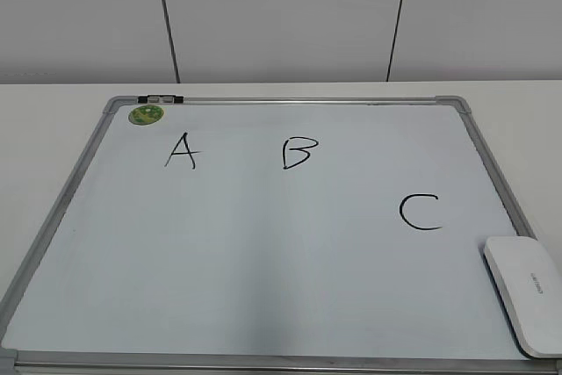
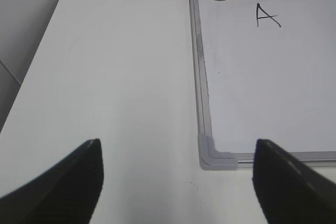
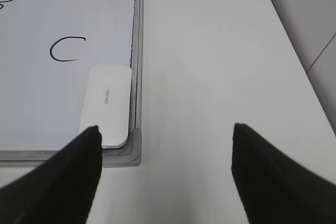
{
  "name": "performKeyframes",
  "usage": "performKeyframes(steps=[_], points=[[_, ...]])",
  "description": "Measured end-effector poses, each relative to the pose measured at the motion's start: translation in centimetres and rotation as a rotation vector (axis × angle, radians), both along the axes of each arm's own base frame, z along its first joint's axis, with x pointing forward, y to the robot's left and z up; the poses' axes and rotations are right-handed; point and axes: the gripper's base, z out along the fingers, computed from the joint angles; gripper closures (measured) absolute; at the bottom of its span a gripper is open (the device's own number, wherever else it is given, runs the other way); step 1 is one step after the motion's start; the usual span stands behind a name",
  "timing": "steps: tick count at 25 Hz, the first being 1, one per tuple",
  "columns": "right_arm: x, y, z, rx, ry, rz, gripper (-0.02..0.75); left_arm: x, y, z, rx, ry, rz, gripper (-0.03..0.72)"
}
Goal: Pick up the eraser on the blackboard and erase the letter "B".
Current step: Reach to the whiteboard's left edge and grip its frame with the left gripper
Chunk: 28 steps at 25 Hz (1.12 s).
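The blackboard [image 1: 263, 243] is a white dry-erase board with a grey frame, lying flat on the table. The black letter "B" [image 1: 297, 153] is at its upper middle. The white eraser [image 1: 525, 291] lies at the board's near right corner; it also shows in the right wrist view [image 3: 106, 104]. My right gripper [image 3: 165, 150] is open and empty, over the bare table just right of that corner. My left gripper [image 2: 178, 166] is open and empty, by the board's near left corner [image 2: 212, 153]. Neither gripper shows in the exterior view.
A black "A" [image 1: 182, 151] and a black "C" [image 1: 419, 212] are also on the board. A small round green magnet [image 1: 146, 114] and a black clip [image 1: 160, 97] sit at the far left corner. White table [image 2: 115, 77] lies on both sides. A wall stands behind.
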Motion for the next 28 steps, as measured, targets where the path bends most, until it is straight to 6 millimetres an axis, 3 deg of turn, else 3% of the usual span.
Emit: performKeyframes(steps=[5,11,22,28], points=[[0.0,0.0,0.0,0.0,0.0,0.0,0.147,0.0,0.0,0.2,0.0,-0.003,0.0,0.032],[0.0,0.0,0.0,0.0,0.0,0.0,0.147,0.7,0.0,2.2,0.001,-0.037,0.0,0.034],[0.0,0.0,0.0,0.0,0.0,0.0,0.147,7.9,0.1,4.6,-0.009,0.048,-0.005,0.041],[0.0,0.0,0.0,0.0,0.0,0.0,0.147,12.0,-0.1,5.0,-0.044,0.119,-0.013,0.051]])
